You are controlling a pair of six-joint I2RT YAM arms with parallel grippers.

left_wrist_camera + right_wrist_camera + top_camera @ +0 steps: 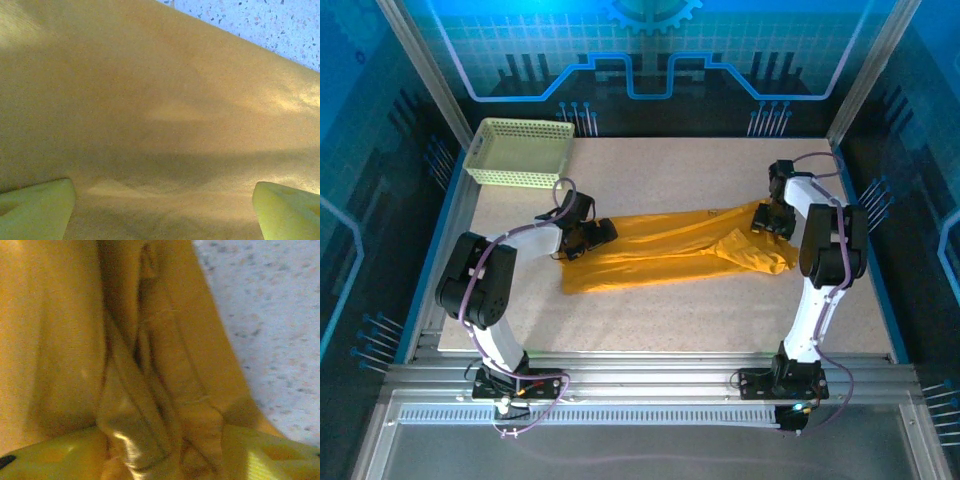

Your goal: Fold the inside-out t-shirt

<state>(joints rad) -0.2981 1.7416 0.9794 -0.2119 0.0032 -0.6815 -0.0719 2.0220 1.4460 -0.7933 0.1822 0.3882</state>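
While the left gripper point(162, 212) stands spread, the right gripper point(165, 460) opens over the rumpled, long-stretched mustard-yellow t-shirt point(670, 250).

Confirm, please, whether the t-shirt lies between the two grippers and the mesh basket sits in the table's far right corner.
No: the top external view shows the mesh basket in the far left corner. The t-shirt does lie between the left gripper and right gripper.
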